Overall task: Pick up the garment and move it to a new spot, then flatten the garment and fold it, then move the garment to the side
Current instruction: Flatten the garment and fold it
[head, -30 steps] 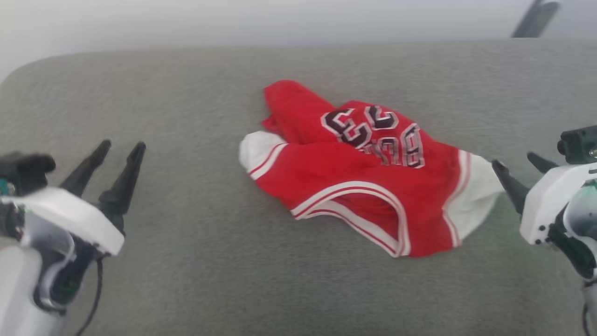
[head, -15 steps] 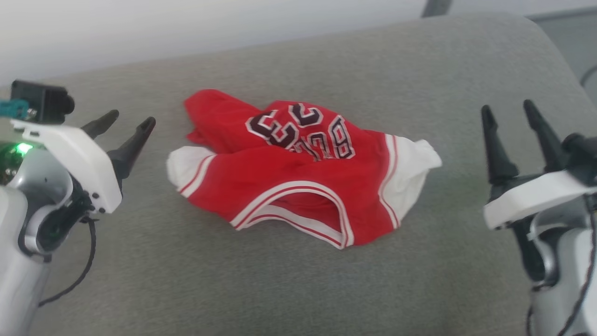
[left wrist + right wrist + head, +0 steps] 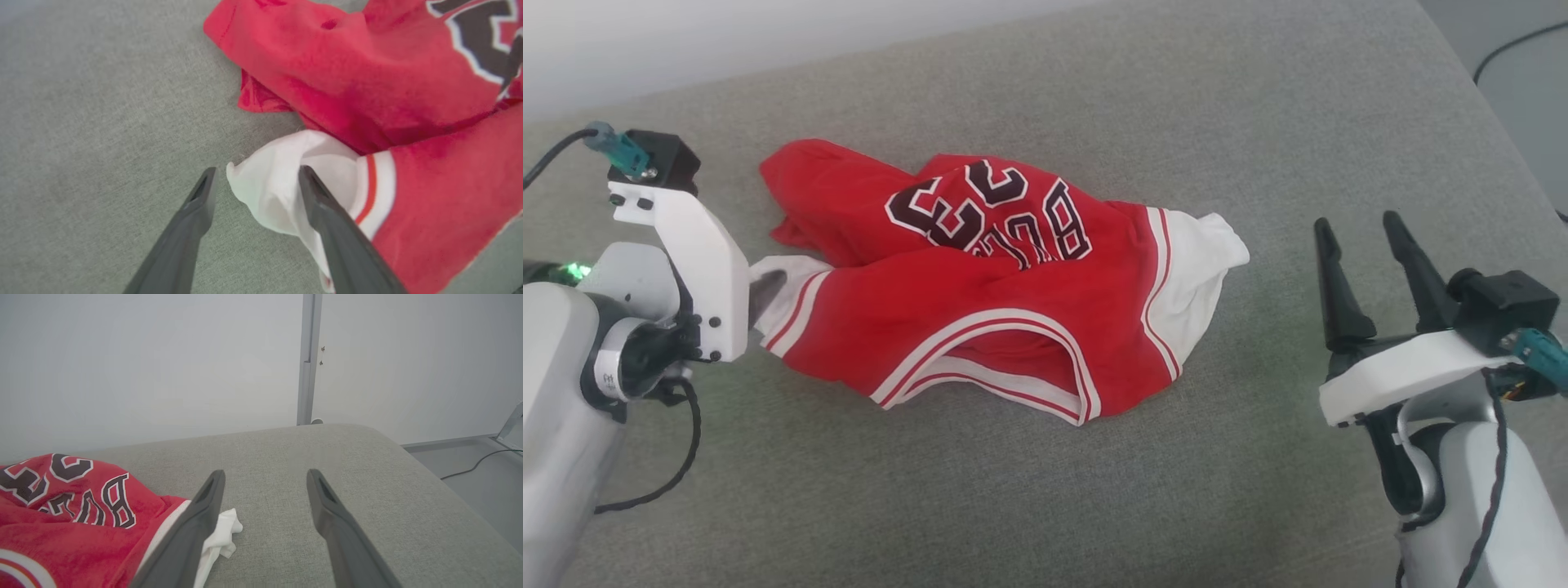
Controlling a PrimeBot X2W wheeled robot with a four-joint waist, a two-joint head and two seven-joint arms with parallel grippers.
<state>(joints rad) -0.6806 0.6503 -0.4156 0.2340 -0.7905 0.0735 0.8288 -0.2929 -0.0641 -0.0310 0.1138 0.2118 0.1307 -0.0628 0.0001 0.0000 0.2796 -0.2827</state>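
Observation:
The garment (image 3: 980, 302) lies crumpled on the grey cushioned surface (image 3: 1045, 506), red with white sleeves and black lettering facing up. My left gripper (image 3: 766, 287) is at its left white sleeve (image 3: 278, 183). In the left wrist view this gripper (image 3: 257, 171) is open, the sleeve's edge lying between the fingers and one finger (image 3: 327, 212) over the white cloth. My right gripper (image 3: 1364, 233) stands open to the right of the other white sleeve (image 3: 1196, 269), apart from it. In the right wrist view its open fingers (image 3: 204, 522) frame bare cushion, with the garment (image 3: 61, 522) at lower left.
The cushion's rounded right edge (image 3: 1503, 139) drops to a grey floor with a dark cable (image 3: 1515, 37). A white wall (image 3: 143, 367) and a grey upright post (image 3: 308, 359) stand behind the cushion's far edge.
The head camera has shifted, so the whole scene sits differently. My left gripper has closed in on the garment's left white sleeve, which now lies between its open fingers. The right gripper keeps its distance.

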